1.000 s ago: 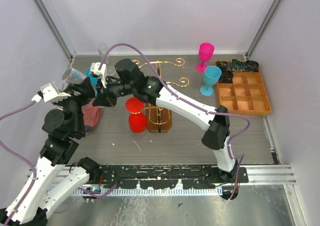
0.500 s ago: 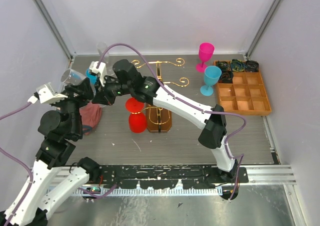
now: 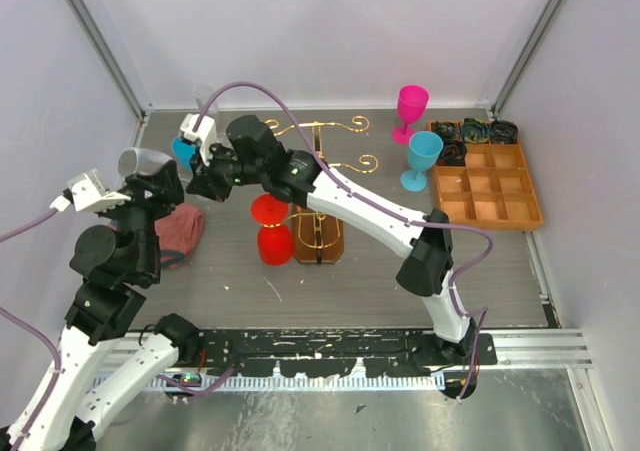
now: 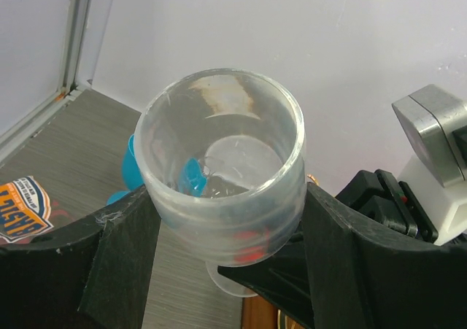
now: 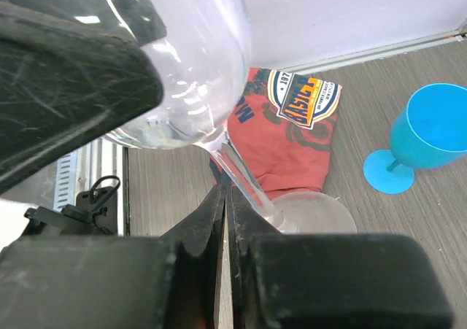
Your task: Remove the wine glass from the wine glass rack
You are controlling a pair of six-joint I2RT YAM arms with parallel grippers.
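A clear wine glass [image 4: 219, 161] lies tilted between my left gripper's [image 4: 226, 223] black fingers [image 4: 117, 256], which are closed on its bowl. In the top view the glass [image 3: 140, 160] and the left gripper [image 3: 150, 176] are at the far left, well away from the gold wire wine glass rack [image 3: 318, 171]. My right gripper [image 5: 225, 198] is shut with nothing in it. Its tips sit just beside the glass's stem [image 5: 244, 172], above the round foot [image 5: 314, 212]. From above, the right gripper [image 3: 203, 186] reaches left across the rack.
A red glass [image 3: 270, 229] hangs upside down from the rack. A red cloth [image 3: 182, 229] lies under the left arm, with a blue glass [image 3: 182, 149] and a clear one [image 3: 205, 99] behind. Pink [image 3: 410, 106] and blue [image 3: 423, 156] glasses stand beside a wooden tray [image 3: 490, 176].
My left arm has barely moved, with the clear glass in its grip. The right gripper has shifted slightly left and farther back, staying shut.
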